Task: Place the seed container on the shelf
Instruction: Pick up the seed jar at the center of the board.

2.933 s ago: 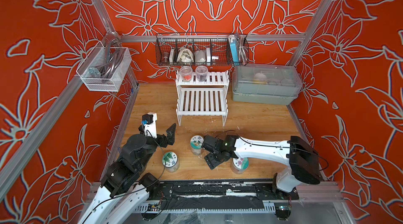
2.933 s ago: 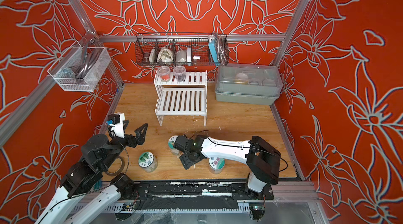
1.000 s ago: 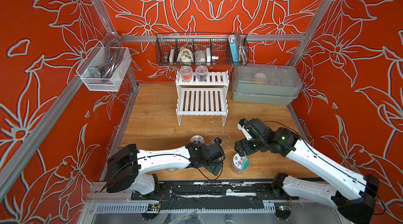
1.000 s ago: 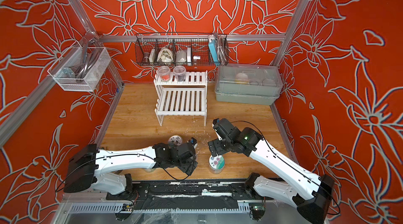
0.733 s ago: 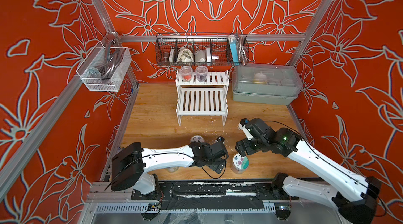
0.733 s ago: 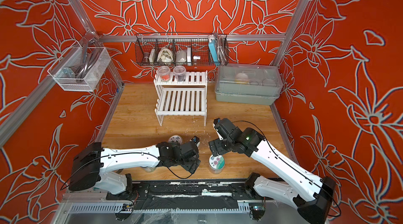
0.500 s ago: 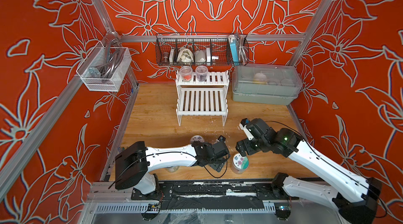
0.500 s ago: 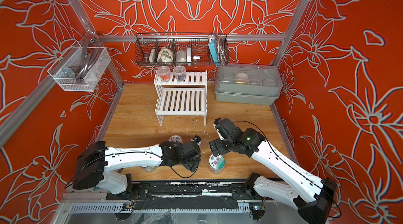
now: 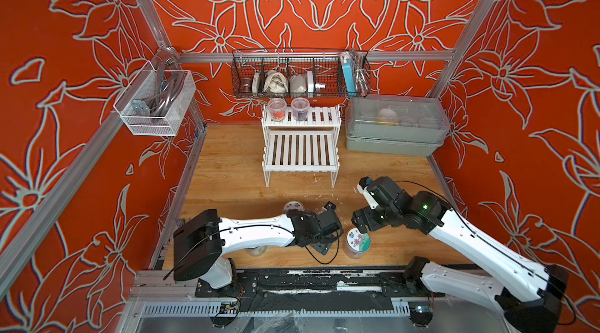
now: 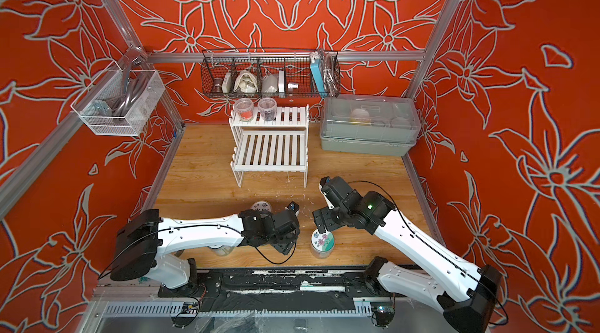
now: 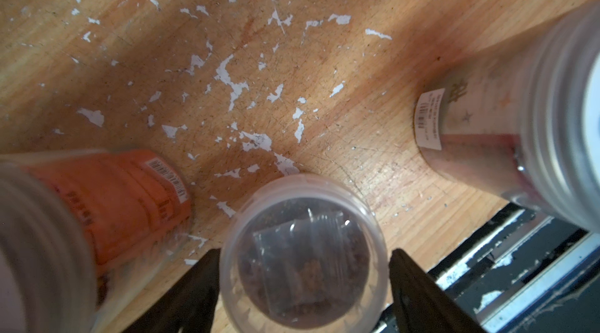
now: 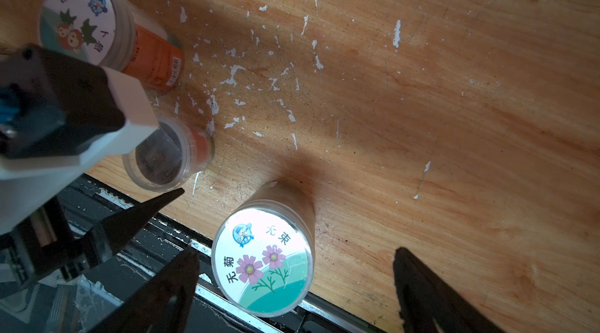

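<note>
A small clear seed container [image 11: 305, 256] with dark seeds stands on the wood near the table's front edge, also seen in the right wrist view [image 12: 162, 156]. My left gripper [image 11: 303, 252] straddles it, open: one finger touches its wall and a thin gap shows at the other. In both top views the left gripper [image 9: 321, 243] [image 10: 285, 245] hides it. My right gripper [image 12: 295, 252] hangs open above a flower-lidded can [image 12: 263, 263] [image 9: 357, 240]. The white shelf [image 9: 298, 167] [image 10: 269, 167] stands at the back, with two clear containers [image 9: 276, 110] [image 9: 299, 109] on its top tier.
An orange-labelled can [image 12: 78, 19] [image 9: 293, 208] stands just behind the left gripper, and another can [image 9: 256, 250] sits under the left arm. A grey lidded box [image 9: 394, 127] stands right of the shelf. A black wire basket [image 9: 300, 75] hangs above it.
My left arm has edged to the right and its jaws have narrowed around the seed container. The right arm has risen and moved to the right.
</note>
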